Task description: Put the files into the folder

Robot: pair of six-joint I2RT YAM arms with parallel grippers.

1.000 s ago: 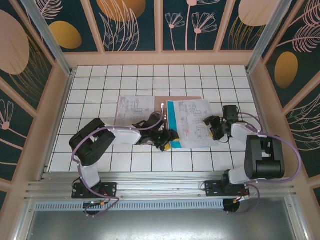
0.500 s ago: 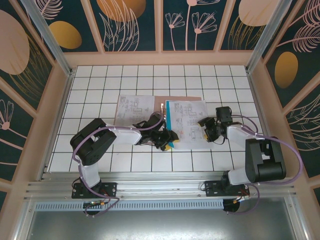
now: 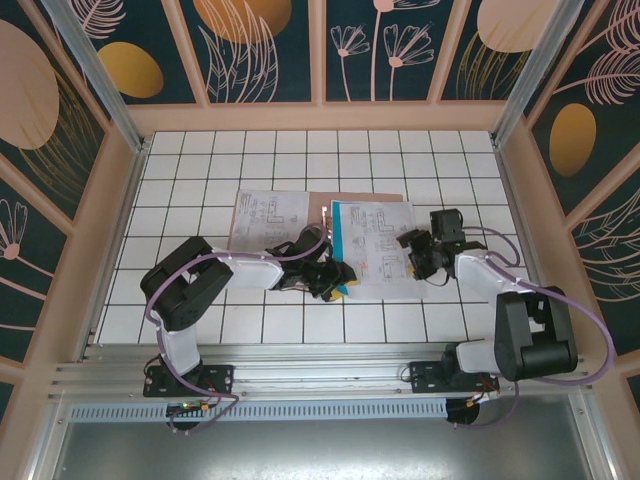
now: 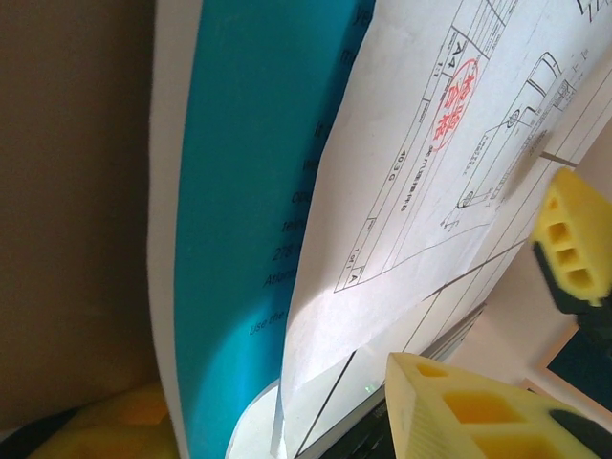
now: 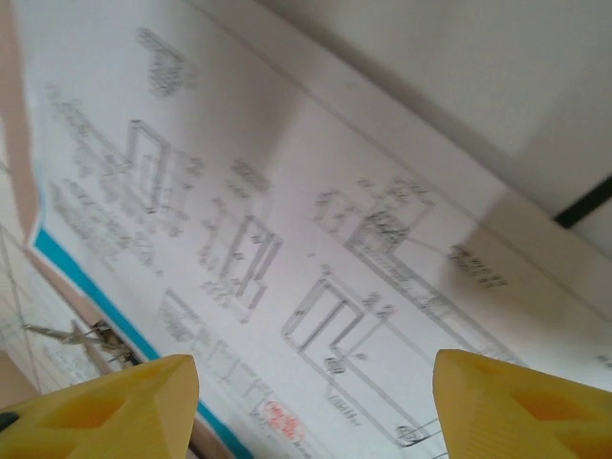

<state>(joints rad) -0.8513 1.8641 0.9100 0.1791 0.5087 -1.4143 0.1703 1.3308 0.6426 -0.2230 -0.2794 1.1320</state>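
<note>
So, folder (image 3: 365,196): lies open and flat mid-table (image 3: 200,160); brown card shows along the far edge and at the centre fold.
left sheet (image 3: 270,218): white printed page, flat on the folder's left half.
teal sheet (image 3: 341,235): on the folder's right half, visible as a strip along the stack's left edge.
top sheet (image 3: 380,245): white drawing page over the teal one; near-left corner bowed upward in the left wrist view.
left gripper (image 3: 337,277): at the stack's near-left corner, jaws apart, sheet edges running between the fingers; can't tell if pads touch paper.
right gripper (image 3: 418,255): over the top sheet's right edge, jaws spread wide, nothing between them; contact with paper unclear.
</note>
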